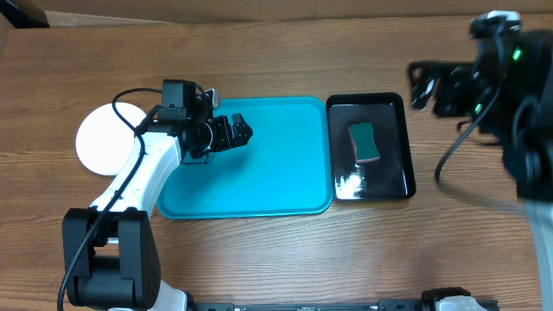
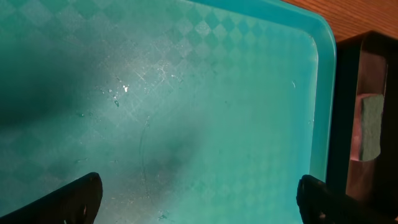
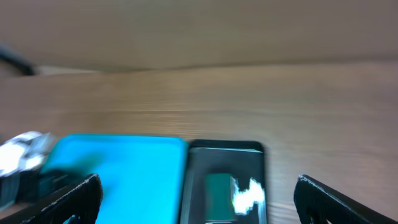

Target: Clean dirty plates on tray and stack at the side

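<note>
Black fingertips (image 2: 81, 199) of my left hand (image 2: 200, 202) frame the view, spread wide and holding nothing, above the bare floor of the turquoise tray (image 2: 217, 93). Behind that hand, off the tray on the worktop (image 1: 259, 259), lies a white plate (image 1: 104, 138). My right hand (image 3: 196, 199), equally wide and empty, has a black tray (image 3: 224, 152) and a green sponge (image 1: 364, 142) ahead of it.
</note>
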`<state>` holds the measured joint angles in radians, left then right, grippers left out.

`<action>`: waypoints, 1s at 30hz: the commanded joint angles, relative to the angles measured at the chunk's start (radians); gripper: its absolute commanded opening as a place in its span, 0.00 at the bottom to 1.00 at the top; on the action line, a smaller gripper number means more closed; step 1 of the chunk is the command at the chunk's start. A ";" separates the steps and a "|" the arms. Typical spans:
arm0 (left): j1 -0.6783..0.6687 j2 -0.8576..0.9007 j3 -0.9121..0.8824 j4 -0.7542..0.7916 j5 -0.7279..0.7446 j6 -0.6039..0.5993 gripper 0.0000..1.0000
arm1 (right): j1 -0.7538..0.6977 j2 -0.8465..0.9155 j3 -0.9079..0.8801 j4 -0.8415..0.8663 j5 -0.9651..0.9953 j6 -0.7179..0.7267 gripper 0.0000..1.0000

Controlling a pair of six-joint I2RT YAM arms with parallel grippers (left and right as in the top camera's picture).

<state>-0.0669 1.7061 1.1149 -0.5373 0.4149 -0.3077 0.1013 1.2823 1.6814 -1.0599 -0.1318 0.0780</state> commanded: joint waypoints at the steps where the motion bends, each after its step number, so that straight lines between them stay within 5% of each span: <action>1: -0.004 0.007 0.000 0.002 -0.007 -0.007 1.00 | 0.096 -0.121 0.020 0.003 0.018 0.000 1.00; 13: -0.004 0.007 0.000 0.002 -0.007 -0.007 1.00 | 0.024 -0.457 -0.142 0.283 0.025 0.001 1.00; 18: -0.004 0.007 0.000 0.002 -0.007 -0.007 1.00 | -0.071 -0.671 -0.422 0.484 -0.017 0.002 1.00; 30: -0.004 0.007 0.000 0.002 -0.007 -0.007 1.00 | -0.121 -1.136 -1.257 1.277 -0.056 0.002 1.00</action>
<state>-0.0669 1.7069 1.1149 -0.5358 0.4110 -0.3084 -0.0135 0.2050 0.5396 0.1070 -0.1810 0.0780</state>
